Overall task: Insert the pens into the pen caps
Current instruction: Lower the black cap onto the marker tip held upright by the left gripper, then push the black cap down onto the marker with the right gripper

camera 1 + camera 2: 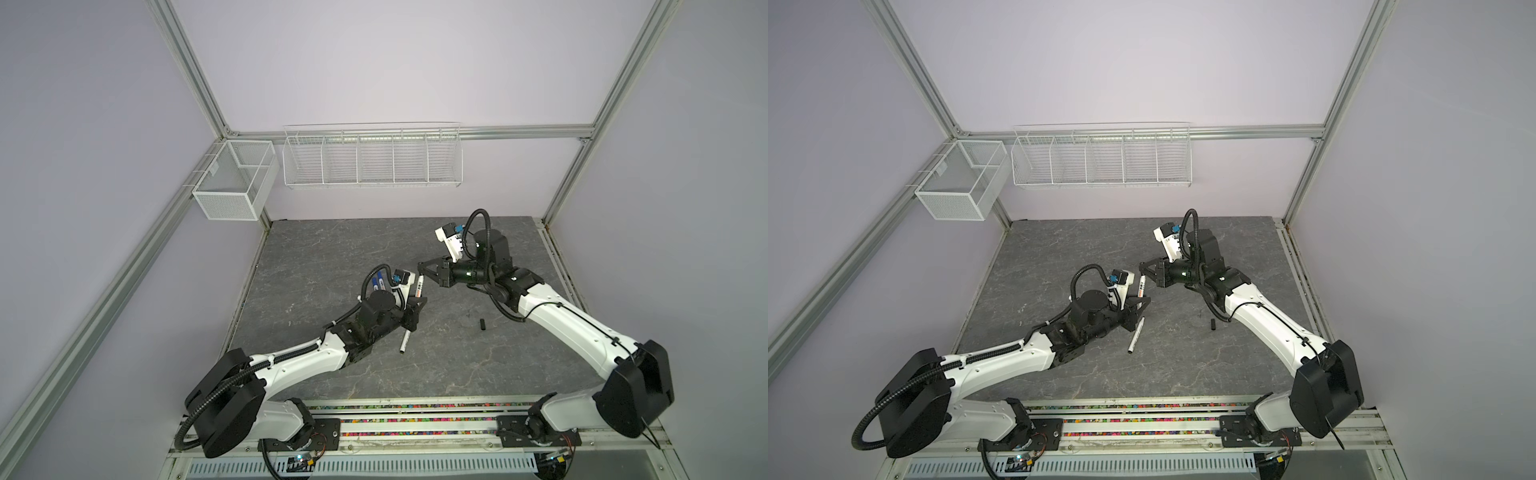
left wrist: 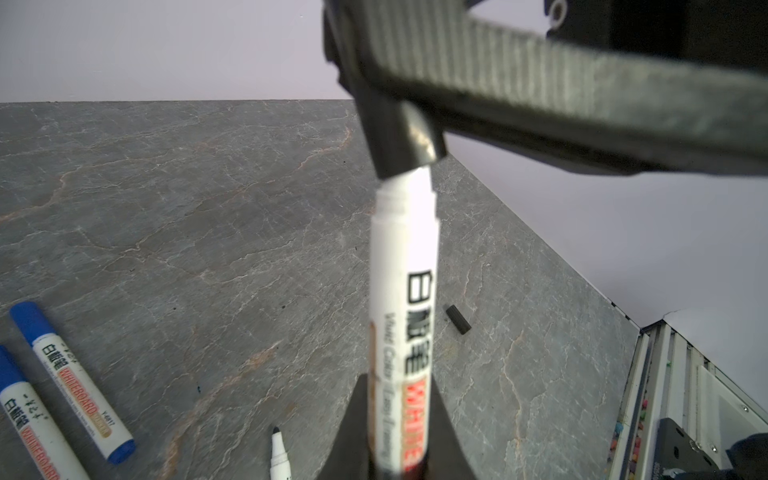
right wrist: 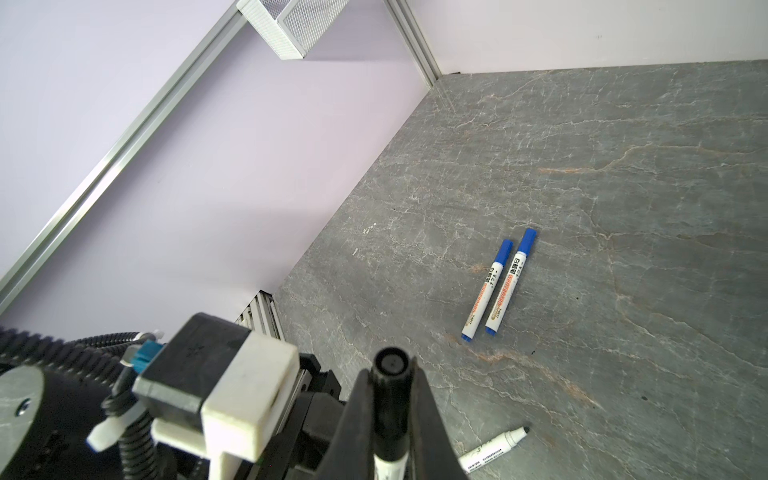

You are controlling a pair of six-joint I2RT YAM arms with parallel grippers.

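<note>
Pen (image 2: 401, 291) tip inside black cap (image 2: 399, 141)

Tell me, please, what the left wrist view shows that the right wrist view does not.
Only the left wrist view shows the loose black cap lying on the table. Only the right wrist view shows the mesh basket. Both show the two blue-capped pens, the uncapped pen lying flat, and the gripped black cap over the tip of the raised pen.

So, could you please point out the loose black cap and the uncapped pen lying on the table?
loose black cap (image 1: 483, 323), in a top view, mid-body.
uncapped pen (image 1: 1136, 336), in a top view, mid-barrel.
</note>
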